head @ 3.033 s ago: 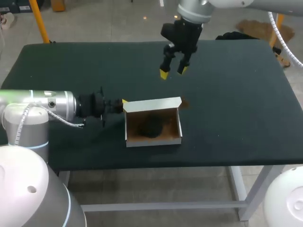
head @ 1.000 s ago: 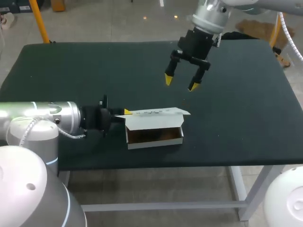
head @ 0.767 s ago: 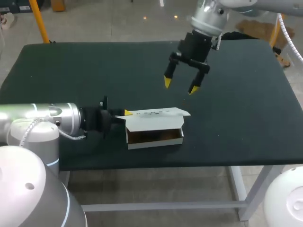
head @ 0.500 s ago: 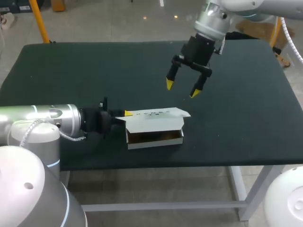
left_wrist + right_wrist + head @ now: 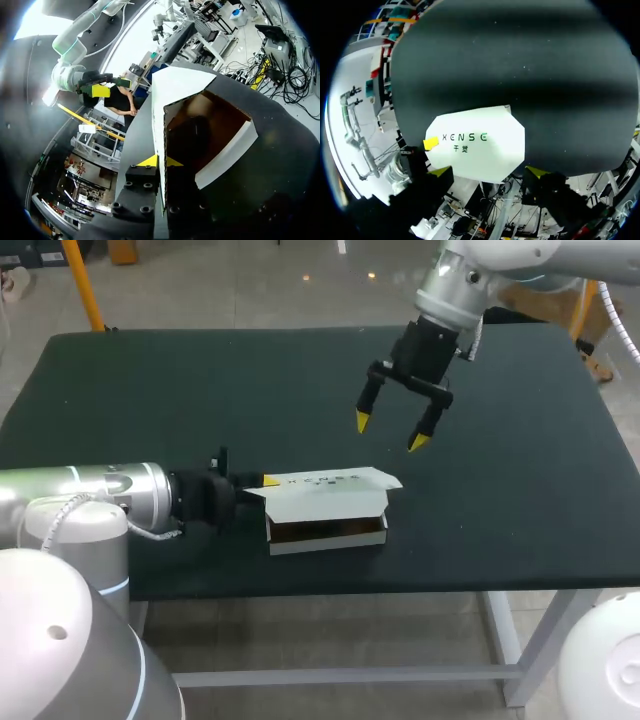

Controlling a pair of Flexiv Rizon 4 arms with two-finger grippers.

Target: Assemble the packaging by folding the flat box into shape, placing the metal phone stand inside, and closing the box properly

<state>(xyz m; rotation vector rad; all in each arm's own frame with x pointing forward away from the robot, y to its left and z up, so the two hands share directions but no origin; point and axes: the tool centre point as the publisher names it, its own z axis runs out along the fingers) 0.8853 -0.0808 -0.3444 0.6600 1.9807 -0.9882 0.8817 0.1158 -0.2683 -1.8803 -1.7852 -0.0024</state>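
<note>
Since three seconds ago the lid (image 5: 325,481) of the box (image 5: 326,536) has come down. Back then it stood up and the dark phone stand showed inside. Now the lid lies almost flat over the box, with a thin gap at the front. The right gripper (image 5: 390,432) has moved off to the side, come a bit lower and kept its fingers wide apart.

The left gripper (image 5: 264,481) is low over the table (image 5: 150,390), at one end of the box. In the left wrist view the left gripper (image 5: 161,161) has its fingers close together. The thin edge of the lid (image 5: 182,87) runs between them, pinched from both sides. Just ahead of the fingers, under the lid, you can see into the box (image 5: 227,150). The phone stand (image 5: 192,137) sits inside as a dark lump on the brown floor.

The right gripper hangs in the air, above the table and past the far side of the box, touching nothing. Its fingers are wide apart. In the right wrist view the white lid (image 5: 480,145) lies ahead of the right gripper (image 5: 488,171), in line with the gap between its fingers. One yellow tip of the left gripper (image 5: 430,143) shows at the lid's edge.
</note>
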